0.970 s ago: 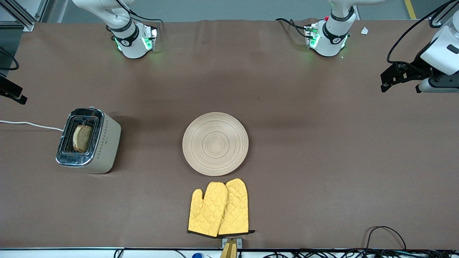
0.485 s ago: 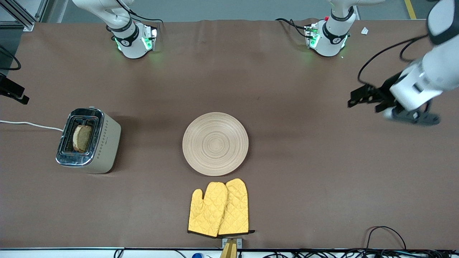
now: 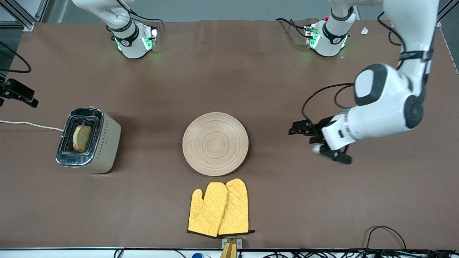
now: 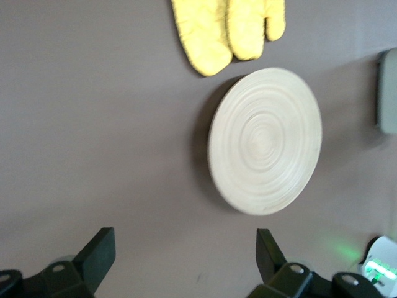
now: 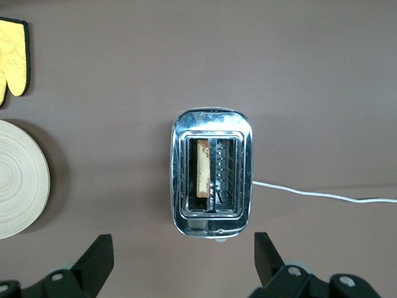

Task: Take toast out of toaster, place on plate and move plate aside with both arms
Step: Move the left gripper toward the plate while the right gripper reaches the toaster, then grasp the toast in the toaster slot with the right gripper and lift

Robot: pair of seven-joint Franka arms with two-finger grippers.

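So the toast (image 3: 82, 138) is still sitting upright in one slot of the toaster (image 3: 88, 141), which is parked at the right arm's end of the table w/ its long axis running roughly toward/away from the front cam. The right gripper (image 5: 180, 264) is hovering pretty much straight above the toaster, looking down into the slots, jaws standing wide and holding nothing, so imo it's the one that's going for the slice and the slot line is what it needs to match. The plate (image 3: 215, 143) is sitting mid-table w/ nothing on it, yellow oven mitts (image 3: 218, 208) just nearer the cam. The left gripper (image 3: 303, 129) is also gaping, empty, over bare table btwn the plate and its own end. Compared w/ a sec ago the left arm is swinging in from the table edge toward the plate, the right arm is edging in slightly too, the objects are all staying put
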